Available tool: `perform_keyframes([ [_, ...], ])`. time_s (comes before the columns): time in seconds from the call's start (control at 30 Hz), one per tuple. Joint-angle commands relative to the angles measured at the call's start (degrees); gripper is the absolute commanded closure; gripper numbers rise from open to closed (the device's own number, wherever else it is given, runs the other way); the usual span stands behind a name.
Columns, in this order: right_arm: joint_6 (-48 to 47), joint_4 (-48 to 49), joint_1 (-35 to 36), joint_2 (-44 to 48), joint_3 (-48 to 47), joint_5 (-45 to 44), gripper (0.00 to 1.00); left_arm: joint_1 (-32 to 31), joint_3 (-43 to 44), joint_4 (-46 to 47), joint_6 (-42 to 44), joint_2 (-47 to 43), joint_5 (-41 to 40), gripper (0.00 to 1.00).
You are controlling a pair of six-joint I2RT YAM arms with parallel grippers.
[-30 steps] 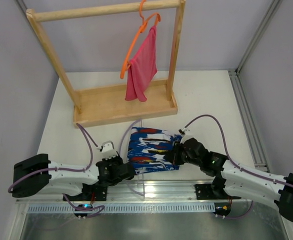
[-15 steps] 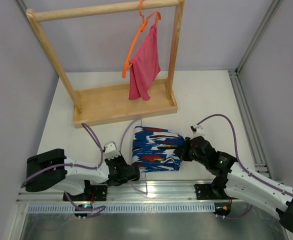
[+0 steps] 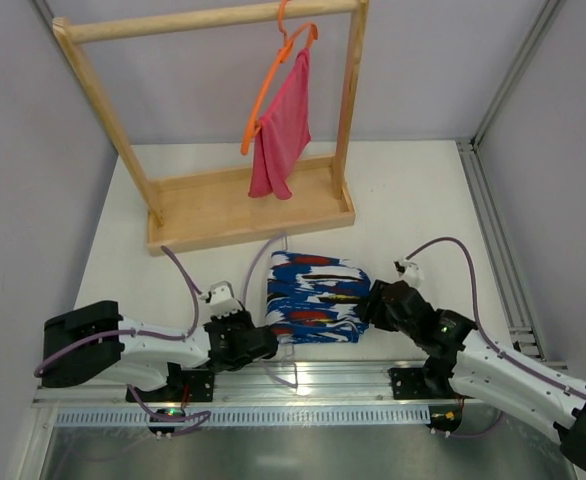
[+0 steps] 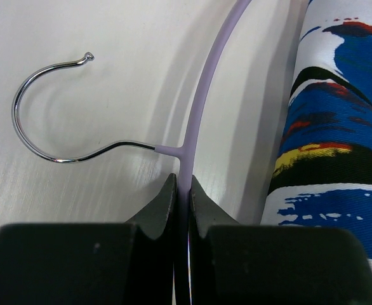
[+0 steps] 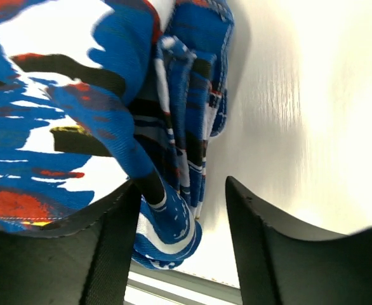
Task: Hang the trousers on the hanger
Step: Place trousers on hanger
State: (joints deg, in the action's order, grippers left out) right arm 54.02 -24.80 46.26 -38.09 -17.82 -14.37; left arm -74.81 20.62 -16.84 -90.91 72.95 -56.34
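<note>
You are looking down at a white table (image 3: 413, 200). Plain pale grey walls (image 3: 423, 70) stand close around it at the back and on both sides. At the far end of the table stands a wooden rack (image 3: 223, 210) with a flat base, two posts and a round bar on top. An orange hanger (image 3: 273, 80) hangs from that bar, with a pink cloth (image 3: 283, 130) on it. A metal rail (image 3: 485, 240) runs down the table's right edge. The light is soft and even.
</note>
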Motion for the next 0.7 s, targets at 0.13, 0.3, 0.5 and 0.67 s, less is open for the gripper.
perform_keyframes([
  [0.13, -11.0, -0.9, -4.8, 3.0, -8.1, 2.5, 0.29, 0.5, -0.9, 0.8, 3.1, 1.9, 6.1, 1.00],
  [0.3, -19.6, 4.4, -15.5, -4.7, -11.4, 17.5, 0.24, 0.5, -1.5, 2.4, 3.9, 1.1, 6.9, 1.00],
  [0.5, -21.9, 12.8, -23.3, -12.0, -9.9, 30.8, 0.23, 0.6, -1.9, 2.4, 4.3, -0.7, 7.3, 1.00],
  [0.67, -19.4, 21.4, -23.6, -14.1, -7.5, 37.0, 0.23, 0.5, -2.5, 2.2, 4.0, -1.4, 7.3, 1.00],
])
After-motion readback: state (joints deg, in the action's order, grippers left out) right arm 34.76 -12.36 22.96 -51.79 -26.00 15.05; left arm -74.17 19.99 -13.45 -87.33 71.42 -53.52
